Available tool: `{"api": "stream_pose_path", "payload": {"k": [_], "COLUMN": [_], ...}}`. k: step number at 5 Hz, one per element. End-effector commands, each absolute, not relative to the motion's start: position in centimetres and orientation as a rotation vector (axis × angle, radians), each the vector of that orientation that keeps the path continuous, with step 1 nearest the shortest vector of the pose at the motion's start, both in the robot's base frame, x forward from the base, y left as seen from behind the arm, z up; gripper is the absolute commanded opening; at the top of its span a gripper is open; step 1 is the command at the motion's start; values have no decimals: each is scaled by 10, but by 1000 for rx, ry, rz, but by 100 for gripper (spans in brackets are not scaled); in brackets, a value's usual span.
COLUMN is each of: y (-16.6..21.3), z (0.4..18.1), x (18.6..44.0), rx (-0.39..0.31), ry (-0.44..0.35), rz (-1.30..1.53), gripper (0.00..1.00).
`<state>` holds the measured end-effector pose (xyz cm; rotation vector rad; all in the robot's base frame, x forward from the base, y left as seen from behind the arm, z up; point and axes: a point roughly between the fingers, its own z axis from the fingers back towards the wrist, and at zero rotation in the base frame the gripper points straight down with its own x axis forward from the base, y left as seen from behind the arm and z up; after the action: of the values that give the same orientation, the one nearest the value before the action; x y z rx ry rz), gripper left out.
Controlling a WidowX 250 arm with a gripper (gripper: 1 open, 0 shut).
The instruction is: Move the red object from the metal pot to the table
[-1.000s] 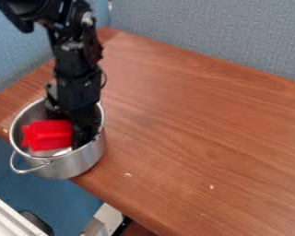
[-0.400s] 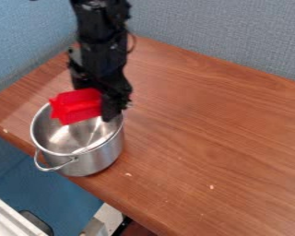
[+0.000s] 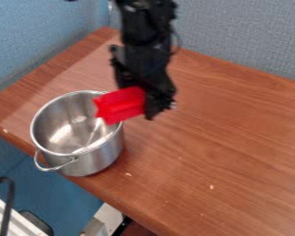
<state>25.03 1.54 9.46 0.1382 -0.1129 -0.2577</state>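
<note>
My gripper [image 3: 140,100] hangs from the black arm, pointing down, shut on the red object [image 3: 121,104]. The red block sticks out to the left of the fingers, lifted clear of the rim. It hovers just over the right edge of the metal pot [image 3: 74,133], which stands shiny and hollow near the left front corner of the table [image 3: 224,129]. Nothing shows inside the pot.
The reddish-brown wooden tabletop stretches to the right and back of the pot. Its front edge runs diagonally below the pot. A blue wall stands behind the table.
The arm lifted the red object out of the pot and carried it up and to the right, from inside the pot to above its right rim.
</note>
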Motion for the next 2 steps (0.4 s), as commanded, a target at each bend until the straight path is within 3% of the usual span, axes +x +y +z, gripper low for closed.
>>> {"api": "stream_pose_path", "payload": {"k": [1,2], "y": [13,23], "z": [101,87], "x": [272,279], "rx": [140,137], "ry": [-157,-137], "rz": [-276,-262], "gripper": [0,0]}}
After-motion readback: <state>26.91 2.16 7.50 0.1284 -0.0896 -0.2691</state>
